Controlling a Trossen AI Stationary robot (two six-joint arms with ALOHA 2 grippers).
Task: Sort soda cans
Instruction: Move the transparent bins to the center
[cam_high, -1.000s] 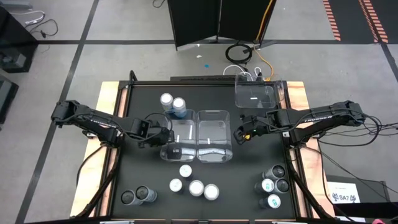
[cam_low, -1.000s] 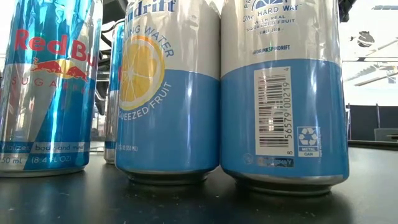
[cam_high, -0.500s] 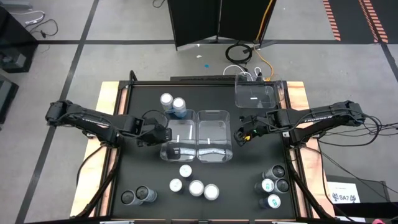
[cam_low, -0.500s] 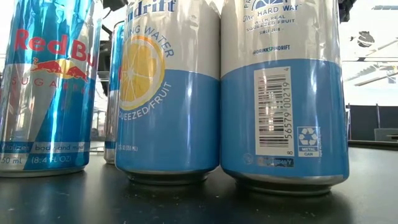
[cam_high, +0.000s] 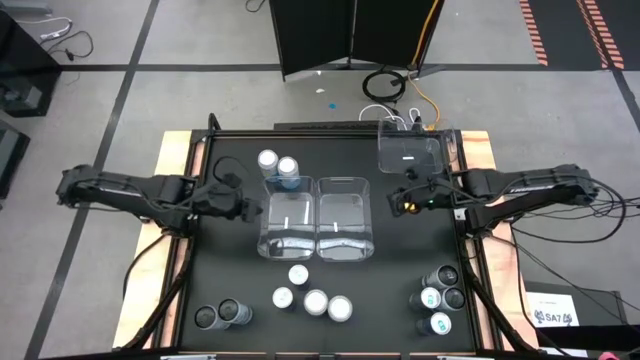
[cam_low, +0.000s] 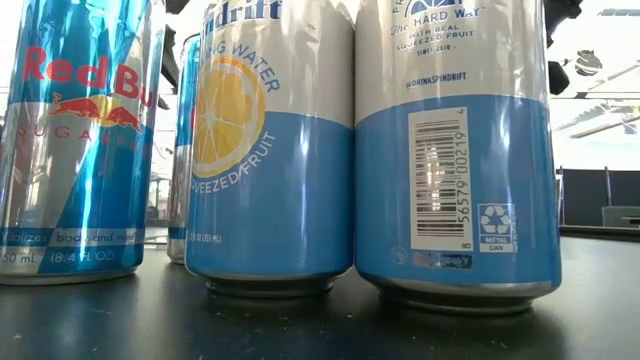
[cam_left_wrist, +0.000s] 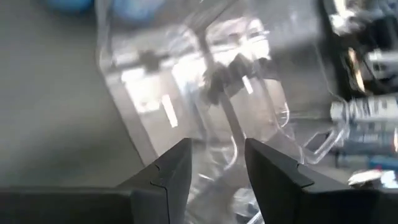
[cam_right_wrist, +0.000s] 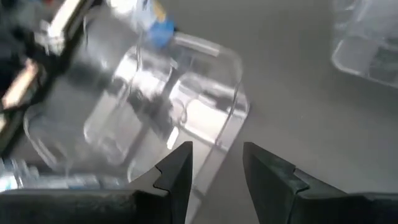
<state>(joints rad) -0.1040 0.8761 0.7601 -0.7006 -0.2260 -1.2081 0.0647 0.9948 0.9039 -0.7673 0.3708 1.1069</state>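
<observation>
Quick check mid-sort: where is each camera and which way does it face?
High: overhead, straight down; both arms, left gripper, right gripper, two bins, third bin.
Low: table height, level; blocked by cans; no arm clearly visible.
Left wrist: past its fingers at the bins.
Right wrist: past its fingers, same bins.
Shared: both wrists see the bin pair.

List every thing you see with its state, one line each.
left gripper: open, empty, facing the bins
right gripper: open, empty
two middle clear bins: upright, side by side
third clear bin: upright, back right
Red Bull can: standing
two Spindrift cans: standing, touching
two dark cans: standing, front left
four front-right cans: standing, clustered
</observation>
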